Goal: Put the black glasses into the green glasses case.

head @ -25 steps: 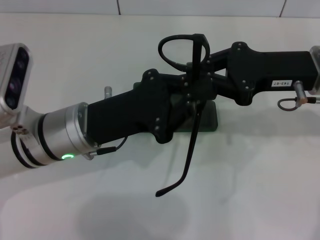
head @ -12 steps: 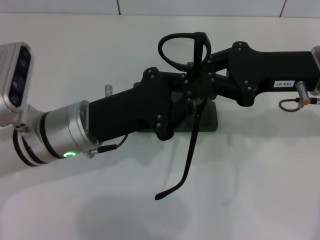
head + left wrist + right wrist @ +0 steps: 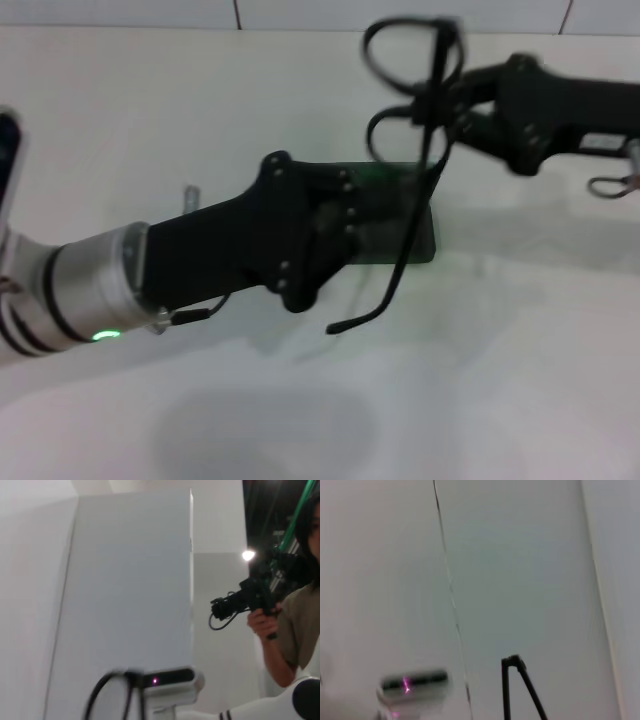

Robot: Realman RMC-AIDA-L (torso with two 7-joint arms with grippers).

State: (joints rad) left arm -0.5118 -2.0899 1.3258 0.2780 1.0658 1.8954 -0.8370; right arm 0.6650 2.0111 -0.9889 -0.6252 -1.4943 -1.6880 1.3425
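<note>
Spanning the whole head view, the white table (image 3: 520, 380) carries everything else. Reaching in from the robot's left, the left arm is the biggest shape on it, a silver cuff with a green light and then a black wrist housing, ending in the left gripper (image 3: 352, 212), which sits over the near-left part of the green glasses case (image 3: 425, 238); whether its fingers are spread or closed, and whether they are on the case or above it, cannot be told, since the housing hides them. From the right edge comes the right arm, thinner in view, and the right gripper (image 3: 447, 103) is pinched on the black glasses (image 3: 405, 60), gripping them at the bridge between the lenses. The glasses hang in the air above the far end of the case, lenses toward the back wall, one long temple arm drooping forward across the case's right side with its curved tip past the case's near edge. The case lies flat on the table, dark green, mostly covered by the left gripper. In the left wrist view a person (image 3: 295, 615) stands holding a camera rig.
</note>
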